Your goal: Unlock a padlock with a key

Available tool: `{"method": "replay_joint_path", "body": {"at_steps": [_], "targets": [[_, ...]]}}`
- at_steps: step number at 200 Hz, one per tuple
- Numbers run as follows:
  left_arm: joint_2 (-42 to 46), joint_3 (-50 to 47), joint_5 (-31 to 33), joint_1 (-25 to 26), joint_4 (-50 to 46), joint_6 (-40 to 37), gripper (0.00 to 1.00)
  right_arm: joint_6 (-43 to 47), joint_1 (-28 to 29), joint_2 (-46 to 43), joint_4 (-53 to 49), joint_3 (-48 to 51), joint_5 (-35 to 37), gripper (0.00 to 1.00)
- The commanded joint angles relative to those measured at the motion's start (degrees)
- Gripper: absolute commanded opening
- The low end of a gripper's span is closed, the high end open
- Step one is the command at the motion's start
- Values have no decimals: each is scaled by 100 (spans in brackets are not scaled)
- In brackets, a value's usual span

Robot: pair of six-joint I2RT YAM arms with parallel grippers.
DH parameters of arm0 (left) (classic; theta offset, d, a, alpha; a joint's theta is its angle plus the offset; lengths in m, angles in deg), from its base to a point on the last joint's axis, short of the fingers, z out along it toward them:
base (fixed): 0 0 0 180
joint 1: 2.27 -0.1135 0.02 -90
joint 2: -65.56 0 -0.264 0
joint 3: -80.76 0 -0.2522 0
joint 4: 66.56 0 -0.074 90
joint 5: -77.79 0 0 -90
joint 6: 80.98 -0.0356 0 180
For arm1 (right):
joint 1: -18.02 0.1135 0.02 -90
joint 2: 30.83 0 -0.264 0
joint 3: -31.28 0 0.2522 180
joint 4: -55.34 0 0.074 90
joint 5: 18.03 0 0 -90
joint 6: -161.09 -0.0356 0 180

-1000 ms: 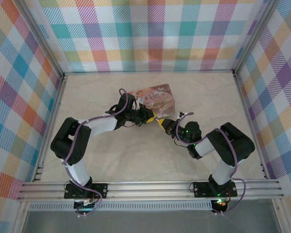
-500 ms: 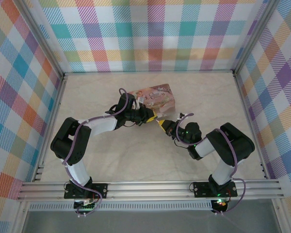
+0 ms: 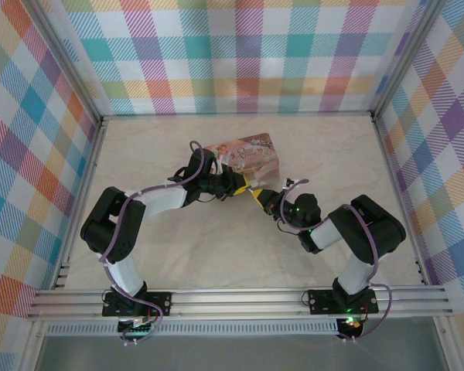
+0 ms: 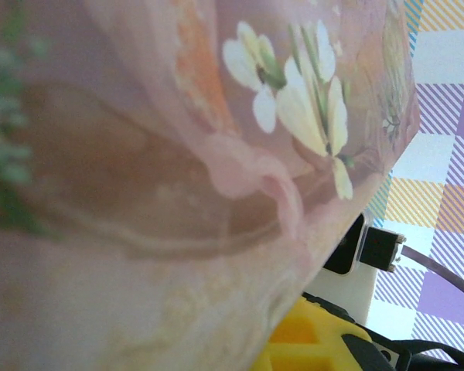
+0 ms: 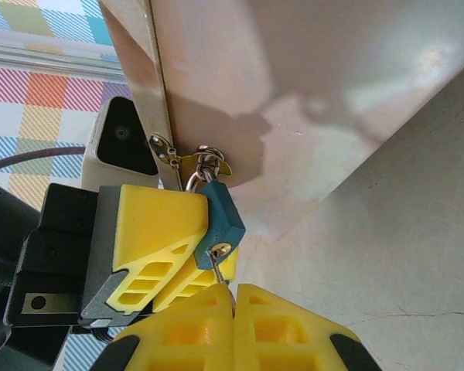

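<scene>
Currently 1 small teal-blue metal padlock is hanging by its shackle from the clasp of 1 pink illustrated rectangular tin box, which is sitting on the pale marbled counter. The left hand is clamping the padlock's body from the side with its 2 yellow fingers. The right hand is pinching 1 thin grey metal key, fingers pressed together on it, the key's tip touching the padlock's underside.

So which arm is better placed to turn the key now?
Right: the right gripper is shut on the key, already touching the padlock. The left gripper steadies the padlock at the tin.
</scene>
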Motion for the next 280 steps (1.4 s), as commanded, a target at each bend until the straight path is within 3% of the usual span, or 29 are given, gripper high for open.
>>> {"method": "replay_joint_path", "body": {"at_steps": [1,75,143,189,207,280], "targets": [[233,-83,-271,64,382,156,10,45,33,86,253,-186,50,0],[238,-118,-293,115,542,218,10,-307,37,30,260,-275,164,0],[218,-119,-331,143,679,266,9,-2486,116,214,271,-318,388,0],[201,-84,-392,174,742,279,7,-2560,141,121,269,-472,393,0],[195,-69,-433,202,795,283,6,-2175,143,122,260,-565,375,0],[131,2,-1063,477,874,201,0,-1774,82,678,269,-1433,-107,0]]}}
